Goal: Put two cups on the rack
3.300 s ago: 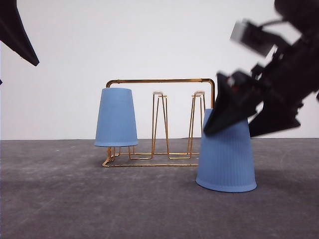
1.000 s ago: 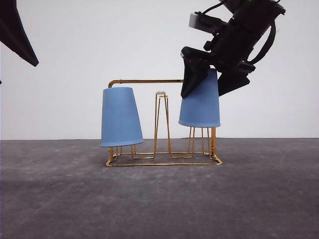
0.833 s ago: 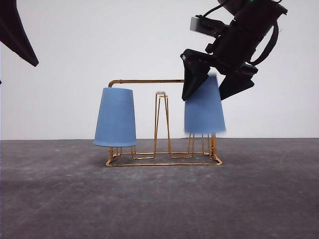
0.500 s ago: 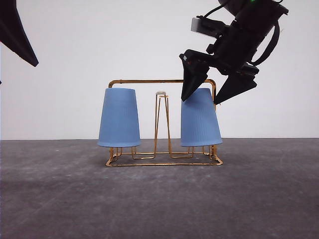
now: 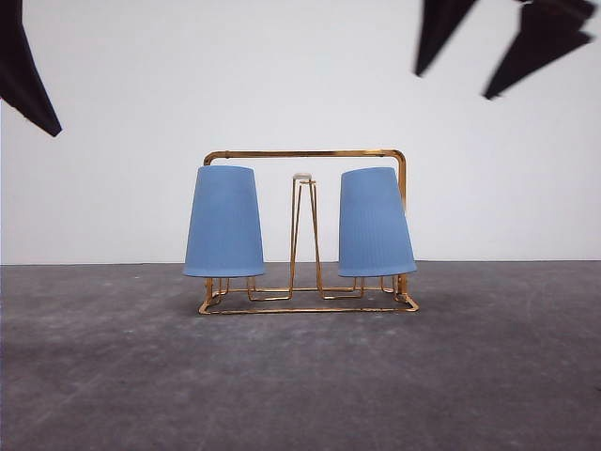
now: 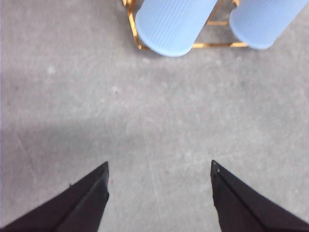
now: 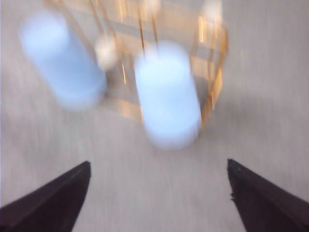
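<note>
With both cups (image 5: 223, 222) (image 5: 375, 223) hung on the rack (image 5: 306, 154), we should lift our wide-open, empty right end effector (image 5: 502, 42) straight clear.

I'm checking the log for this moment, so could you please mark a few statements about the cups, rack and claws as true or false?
1. Both cups hang upside down on the rack. True: the left cup and the right cup sit mouth-down over pegs.
2. The right claw grips the right cup. False: it is open, high above, apart from it.
3. The middle peg is bare. True.
4. One cup stands on the table. False: both are on the rack.
5. The left claw is shut. False: its fingers are spread, holding nothing.
</note>
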Robot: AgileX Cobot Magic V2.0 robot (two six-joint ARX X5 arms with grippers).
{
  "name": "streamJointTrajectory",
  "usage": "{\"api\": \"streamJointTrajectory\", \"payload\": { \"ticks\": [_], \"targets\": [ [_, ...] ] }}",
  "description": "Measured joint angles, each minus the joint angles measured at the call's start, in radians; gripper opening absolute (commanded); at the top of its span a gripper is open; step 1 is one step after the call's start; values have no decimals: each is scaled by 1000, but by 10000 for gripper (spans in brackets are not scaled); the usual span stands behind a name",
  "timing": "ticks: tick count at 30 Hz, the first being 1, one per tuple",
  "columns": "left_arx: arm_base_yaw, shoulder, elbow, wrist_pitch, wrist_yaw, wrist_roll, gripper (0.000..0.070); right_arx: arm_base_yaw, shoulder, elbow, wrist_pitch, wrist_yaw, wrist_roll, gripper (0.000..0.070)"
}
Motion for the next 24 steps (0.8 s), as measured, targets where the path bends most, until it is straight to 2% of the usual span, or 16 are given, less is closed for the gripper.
{"api": "streamJointTrajectory", "payload": {
  "ticks": [4, 8, 15, 21, 22, 23, 24],
  "targets": [
    [0, 0, 0, -15, 0, 2, 383, 0, -119, -141, 11, 2, 2, 538],
    [0, 0, 0, -17, 0, 24, 383, 0, -269, -311, 102, 2, 6, 538],
    [0, 0, 0, -13, 0, 122, 383, 0, -500, -602, 276, -7, 60, 538],
    [0, 0, 0, -21, 1, 164, 388, 0, -566, -663, 314, 2, 85, 538],
    [0, 0, 0, -28, 6, 166, 334, 0, -566, -663, 316, 2, 85, 510],
    [0, 0, 0, -38, 13, 170, 233, 0, -566, -663, 316, 2, 86, 456],
    [0, 0, 0, -42, 23, 177, 76, 0, -566, -663, 316, 2, 88, 221]
  ]
}}
